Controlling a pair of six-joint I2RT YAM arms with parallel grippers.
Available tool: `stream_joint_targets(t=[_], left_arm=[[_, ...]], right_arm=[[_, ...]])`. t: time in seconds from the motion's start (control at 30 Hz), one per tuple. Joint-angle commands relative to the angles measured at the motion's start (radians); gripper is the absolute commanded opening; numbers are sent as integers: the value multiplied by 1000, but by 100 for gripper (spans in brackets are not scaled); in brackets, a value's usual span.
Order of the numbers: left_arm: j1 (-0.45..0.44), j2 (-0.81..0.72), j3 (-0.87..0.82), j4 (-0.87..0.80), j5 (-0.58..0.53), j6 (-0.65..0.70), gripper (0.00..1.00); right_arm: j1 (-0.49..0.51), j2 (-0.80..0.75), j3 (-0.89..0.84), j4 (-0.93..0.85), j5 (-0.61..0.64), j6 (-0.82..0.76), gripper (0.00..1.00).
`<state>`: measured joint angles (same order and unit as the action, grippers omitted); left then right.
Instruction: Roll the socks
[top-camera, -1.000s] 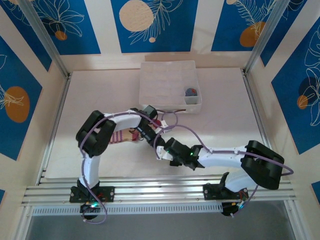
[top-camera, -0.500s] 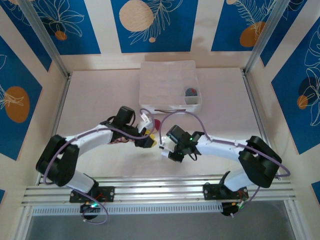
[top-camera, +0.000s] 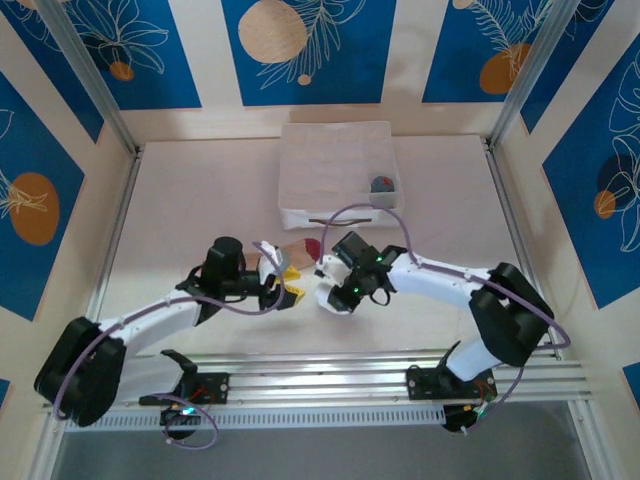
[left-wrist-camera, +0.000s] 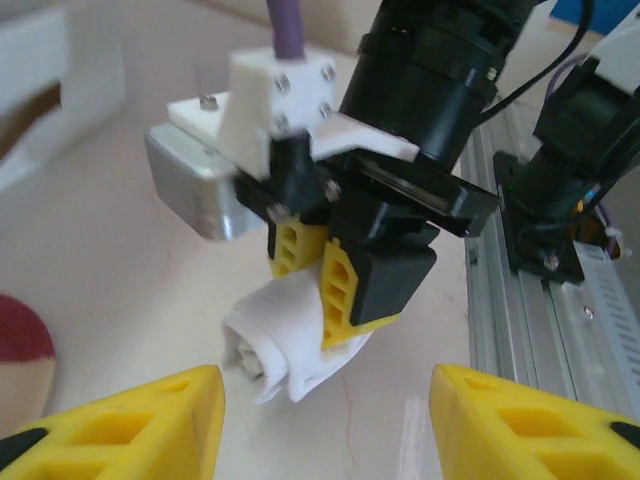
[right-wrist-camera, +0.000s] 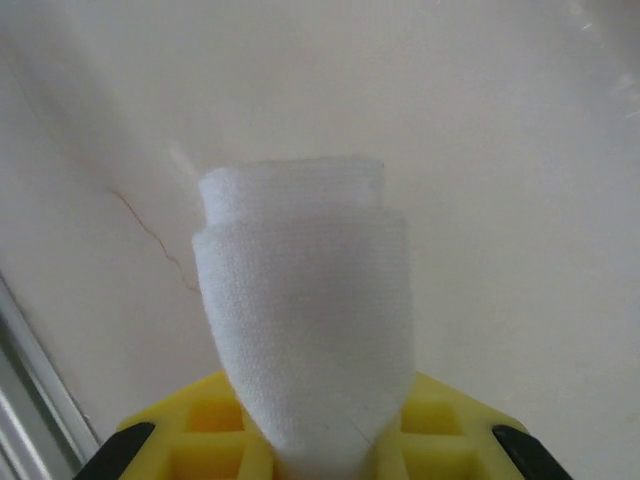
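Note:
A rolled white sock (right-wrist-camera: 305, 290) is pinched between the yellow fingers of my right gripper (right-wrist-camera: 310, 445), which is shut on it just above the table. In the left wrist view the same white roll (left-wrist-camera: 270, 345) hangs from the right gripper (left-wrist-camera: 335, 300), straight ahead of my left gripper (left-wrist-camera: 325, 425), whose jaws stand wide apart and hold nothing. From above, the left gripper (top-camera: 289, 281) faces the right gripper (top-camera: 331, 296) at the table's front middle. A tan sock (top-camera: 298, 248) with a maroon toe (left-wrist-camera: 20, 335) lies just behind them. A grey sock (top-camera: 381, 184) sits in the box.
A white fabric compartment box (top-camera: 340, 214) stands at the back middle of the table. An aluminium rail (top-camera: 320, 384) runs along the near edge, in front of both grippers (left-wrist-camera: 500, 330). Metal frame posts stand at the left and right sides.
My left gripper has risen and drawn back to the left, and its jaws have opened wider. The right gripper has carried the white roll slightly up and back.

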<state>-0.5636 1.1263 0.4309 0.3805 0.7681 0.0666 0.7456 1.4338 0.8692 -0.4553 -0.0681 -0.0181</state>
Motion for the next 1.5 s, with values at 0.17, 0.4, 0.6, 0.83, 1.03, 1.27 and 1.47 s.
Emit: stream_joint_targets(t=[0.17, 0.4, 0.6, 0.83, 1.03, 1.27, 1.47], left_arm=[[-55, -24, -26, 271, -6, -121, 59], [-62, 26, 4, 472, 64, -254, 59], [-67, 24, 49, 465, 156, -240, 59], [-67, 13, 79, 528, 289, -257, 58], [-65, -14, 108, 490, 347, -252, 59], [-68, -12, 150, 409, 378, -221, 46], [-74, 14, 178, 399, 394, -232, 9]], right_arm=[[-109, -182, 36, 126, -394, 185, 0], [-151, -259, 8, 252, -604, 284, 0], [-140, -257, 13, 295, -813, 285, 0], [-122, -245, 39, 244, -909, 260, 0], [-128, -244, 51, 240, -925, 252, 0], [-114, -208, 82, 245, -973, 257, 0], [-104, -188, 96, 236, -946, 248, 0]])
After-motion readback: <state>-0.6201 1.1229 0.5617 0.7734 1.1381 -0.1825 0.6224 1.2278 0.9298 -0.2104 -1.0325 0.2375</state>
